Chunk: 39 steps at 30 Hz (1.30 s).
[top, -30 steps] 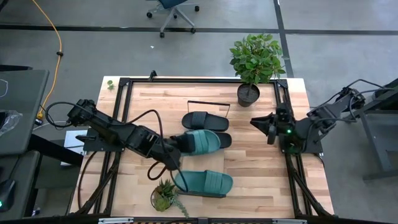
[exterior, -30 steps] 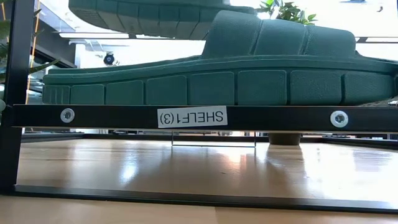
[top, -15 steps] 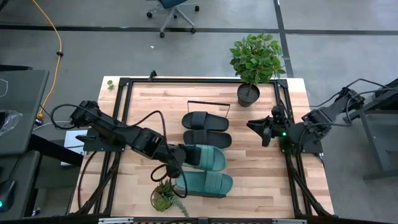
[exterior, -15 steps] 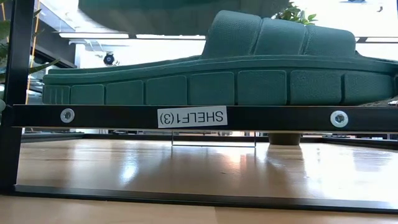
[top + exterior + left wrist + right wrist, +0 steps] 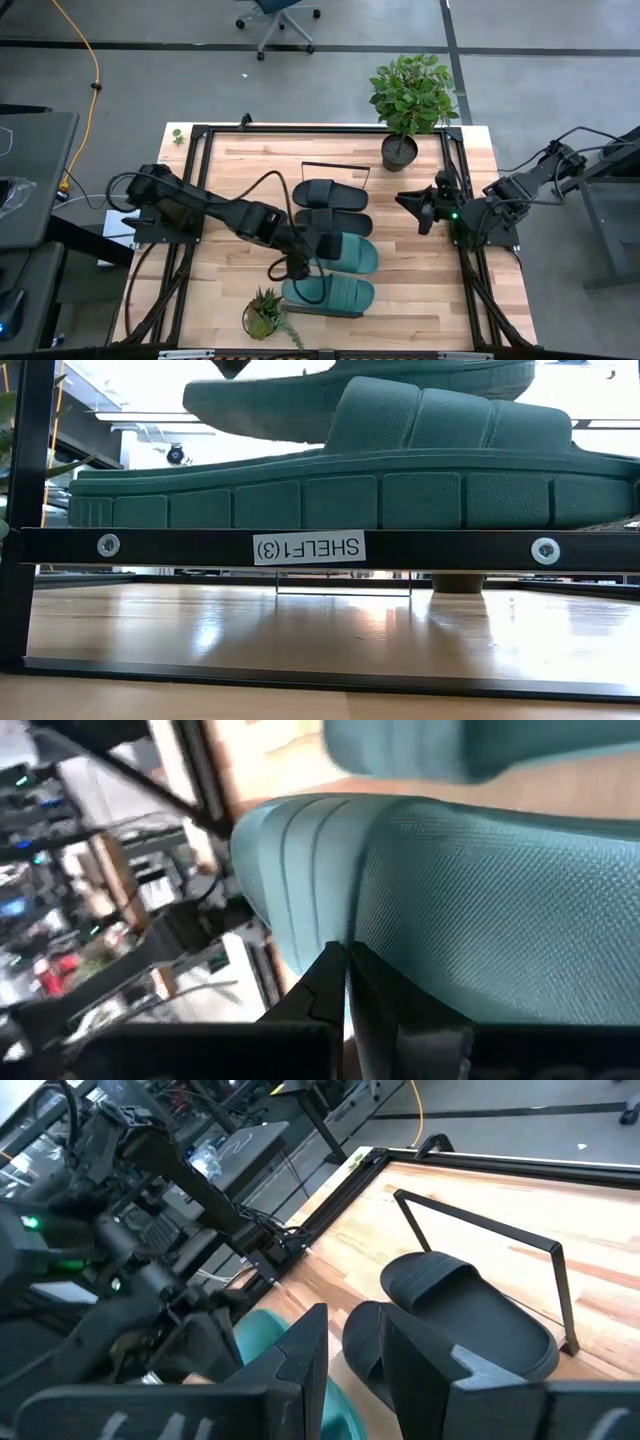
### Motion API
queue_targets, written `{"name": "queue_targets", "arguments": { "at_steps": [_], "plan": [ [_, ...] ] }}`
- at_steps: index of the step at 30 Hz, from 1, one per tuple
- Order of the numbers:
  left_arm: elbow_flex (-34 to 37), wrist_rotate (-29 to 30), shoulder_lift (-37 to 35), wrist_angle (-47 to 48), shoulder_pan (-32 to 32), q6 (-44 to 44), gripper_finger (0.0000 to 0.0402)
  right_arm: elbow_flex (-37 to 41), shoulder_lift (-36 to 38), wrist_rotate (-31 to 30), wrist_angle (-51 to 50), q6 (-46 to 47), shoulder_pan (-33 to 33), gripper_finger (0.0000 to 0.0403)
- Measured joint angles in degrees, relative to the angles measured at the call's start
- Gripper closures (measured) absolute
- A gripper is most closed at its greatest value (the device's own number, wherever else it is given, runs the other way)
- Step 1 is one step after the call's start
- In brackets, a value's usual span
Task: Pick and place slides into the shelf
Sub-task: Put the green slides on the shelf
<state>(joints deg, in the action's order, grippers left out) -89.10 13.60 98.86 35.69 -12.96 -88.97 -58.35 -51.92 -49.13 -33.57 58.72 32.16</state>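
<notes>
The left gripper (image 5: 305, 243) is clamped on a teal sandal (image 5: 347, 251), held above the shelf (image 5: 330, 311); the right gripper (image 5: 418, 209) waits slightly open, empty.

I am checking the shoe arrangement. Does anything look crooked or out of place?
Nothing is damaged. One teal slide is not set down: the left gripper holds it above the teal slide on the shelf. The two black slides lie neatly side by side.
</notes>
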Motion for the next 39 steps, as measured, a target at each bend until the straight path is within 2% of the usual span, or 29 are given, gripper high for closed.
{"name": "queue_targets", "arguments": {
  "at_steps": [12, 20, 25, 39],
  "plan": [
    [-0.1, -1.3, 5.3, -4.1, 0.2, 1.0, 0.0401, 0.0, -0.7, -0.9, -0.3, 0.9, 0.0, 0.0319],
    [0.0, -1.1, 6.6, -3.5, 2.8, 8.9, 0.0401, 0.0, -1.6, -0.8, -0.3, 1.4, -0.2, 0.0319],
    [0.0, -1.0, 6.6, -3.8, 4.5, 10.8, 0.0402, 0.0, -1.9, -0.3, -0.5, 1.8, -0.3, 0.0319],
    [0.0, -7.3, 6.5, -2.4, 4.2, 11.9, 0.0402, 0.0, -1.8, -0.3, -1.5, 1.7, -0.3, 0.0319]
  ]
}}
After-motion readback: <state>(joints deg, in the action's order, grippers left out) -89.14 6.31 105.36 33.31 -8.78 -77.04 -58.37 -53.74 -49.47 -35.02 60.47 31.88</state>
